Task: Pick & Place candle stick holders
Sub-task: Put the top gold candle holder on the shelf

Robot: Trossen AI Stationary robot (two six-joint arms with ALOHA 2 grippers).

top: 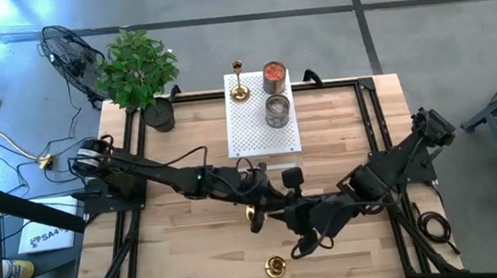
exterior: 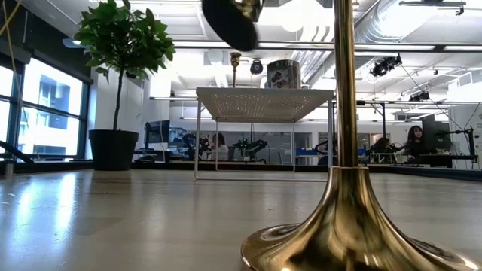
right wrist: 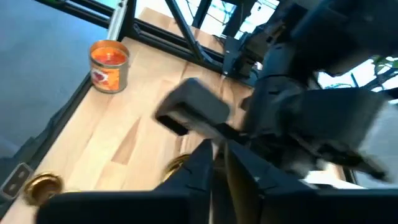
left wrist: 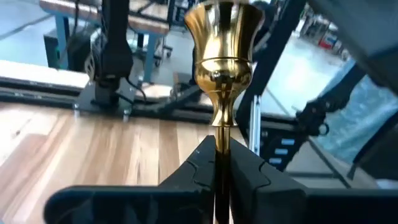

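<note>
At the table's (top: 202,135) middle, the left gripper (left wrist: 221,171) has its fingers (left wrist: 199,168) clenched on the slim stem of a holder (left wrist: 222,68), just under the cup. The right gripper (right wrist: 219,163) sits close beside it, fingers nearly together; whether they pinch anything I cannot tell. A second holder (top: 275,267) stands near the front edge, a third (top: 239,82) on the white stand (top: 253,134). Polished brass looks stiff, fairly heavy at the flared base, and slippery; the stem is the sensible hold, kept upright so it does not swing.
</note>
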